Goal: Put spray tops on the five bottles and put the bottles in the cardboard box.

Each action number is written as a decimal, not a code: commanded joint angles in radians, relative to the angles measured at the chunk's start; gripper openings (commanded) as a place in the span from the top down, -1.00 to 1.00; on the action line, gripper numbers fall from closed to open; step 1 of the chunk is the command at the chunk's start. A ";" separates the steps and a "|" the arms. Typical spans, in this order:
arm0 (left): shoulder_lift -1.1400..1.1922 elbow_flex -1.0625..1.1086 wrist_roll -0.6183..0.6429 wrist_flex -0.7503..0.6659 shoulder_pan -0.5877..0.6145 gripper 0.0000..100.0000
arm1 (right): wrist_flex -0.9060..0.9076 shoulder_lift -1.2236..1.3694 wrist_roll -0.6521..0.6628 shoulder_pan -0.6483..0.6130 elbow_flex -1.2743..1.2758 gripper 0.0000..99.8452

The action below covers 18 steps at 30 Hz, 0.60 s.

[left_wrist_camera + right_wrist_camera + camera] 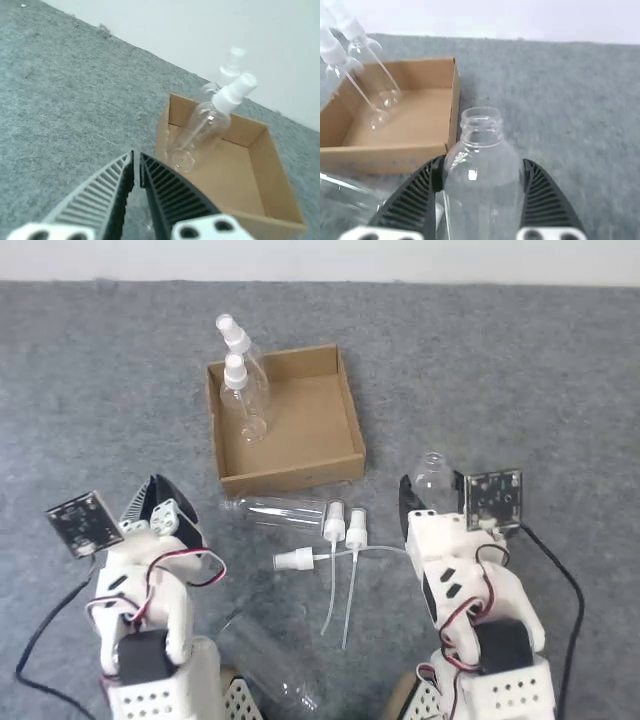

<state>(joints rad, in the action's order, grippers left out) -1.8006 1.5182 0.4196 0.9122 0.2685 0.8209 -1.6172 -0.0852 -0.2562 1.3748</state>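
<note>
The cardboard box point(335, 430) point(260, 165) point(405, 117) lies open on the carpet. Two clear bottles with white spray tops point(243, 390) point(202, 127) point(367, 82) lean against its left wall. My right gripper point(425, 495) point(481, 172) is shut on an upright clear bottle point(433, 473) point(480, 160) with an open neck, right of the box's front corner. My left gripper point(158, 495) point(136, 167) is shut and holds nothing, left of the box's front. A capless bottle point(275, 510) lies in front of the box. Three loose spray tops point(340, 528) with long tubes lie beside it.
Another clear bottle point(268, 665) lies between the two arm bases near the front edge. Grey carpet point(520, 370) covers the whole surface, with open room right of and behind the box. A white wall runs along the back.
</note>
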 commanded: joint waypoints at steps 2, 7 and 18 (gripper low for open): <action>0.006 -0.217 -0.060 0.190 -0.075 0.97 | -0.027 -0.079 -0.011 0.010 0.008 0.87; 0.008 -0.297 -0.068 0.285 -0.149 0.97 | -0.027 -0.104 -0.011 0.010 0.021 0.87; 0.141 -0.363 -0.124 0.339 -0.173 0.97 | -0.028 -0.104 -0.009 0.007 0.025 0.87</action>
<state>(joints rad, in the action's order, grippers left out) -1.7975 1.2543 0.3107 1.2267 0.1028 0.8209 -1.6985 -0.0852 -0.2562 1.4055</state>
